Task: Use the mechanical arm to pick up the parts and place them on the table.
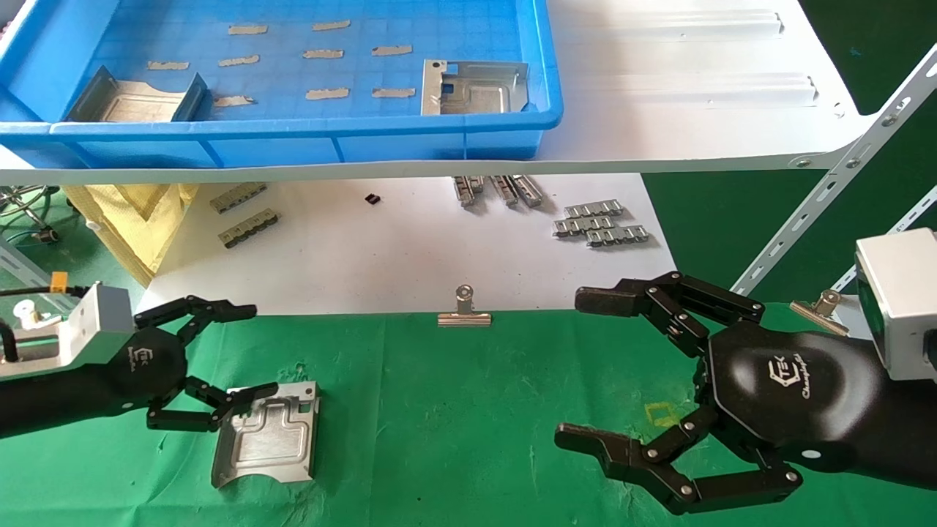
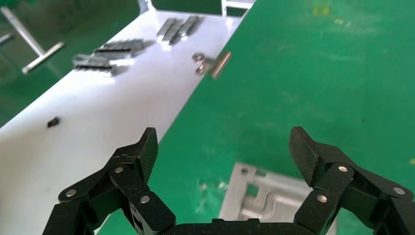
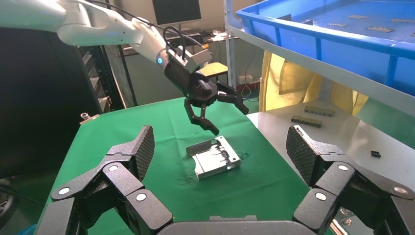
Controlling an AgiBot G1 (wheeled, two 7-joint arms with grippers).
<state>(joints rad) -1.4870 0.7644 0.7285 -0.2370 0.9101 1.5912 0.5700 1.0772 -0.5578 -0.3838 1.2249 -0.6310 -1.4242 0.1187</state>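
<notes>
One silvery stamped part (image 1: 267, 432) lies flat on the green cloth table (image 1: 454, 424), at my left. My left gripper (image 1: 256, 350) is open and empty, and its lower finger reaches just over the part's left edge. The left wrist view shows the left gripper (image 2: 225, 147) spread wide with the part (image 2: 274, 198) below it. Two more parts (image 1: 135, 99) (image 1: 474, 88) lie in the blue tray (image 1: 307, 135). My right gripper (image 1: 578, 369) is open and empty above the cloth at the right. The right wrist view shows the right gripper (image 3: 220, 147), the part (image 3: 213, 157) and the left gripper (image 3: 229, 119).
A white board (image 1: 381, 249) behind the cloth carries ridged metal strips (image 1: 600, 223) (image 1: 247, 219). Binder clips (image 1: 464, 311) (image 1: 820, 304) sit at the cloth's far edge. The tray stands on a raised white shelf (image 1: 695, 102) with a slanted metal strut (image 1: 827, 190) at the right.
</notes>
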